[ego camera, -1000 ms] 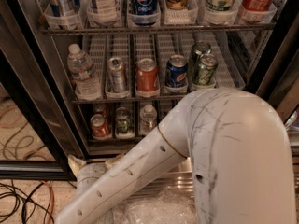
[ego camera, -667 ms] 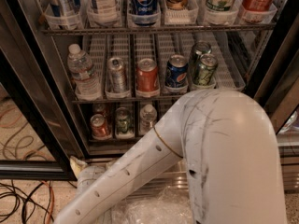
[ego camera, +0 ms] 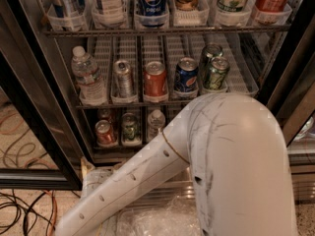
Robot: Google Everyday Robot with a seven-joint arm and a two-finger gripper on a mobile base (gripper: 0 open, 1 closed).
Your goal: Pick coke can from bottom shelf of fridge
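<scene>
Camera view shows the arm [ego camera: 147, 178] low, with the gripper partly hidden behind the forearm at the lower left; it is open. The coke can [ego camera: 104, 132] sits on the bottom shelf [ego camera: 129, 146]. Next, reach in.

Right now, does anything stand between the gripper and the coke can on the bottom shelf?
The gripper is partly hidden behind the forearm at the lower left, so the whole path cannot be checked. The coke can stands at the front of its lane, with nothing visible before it.
</scene>
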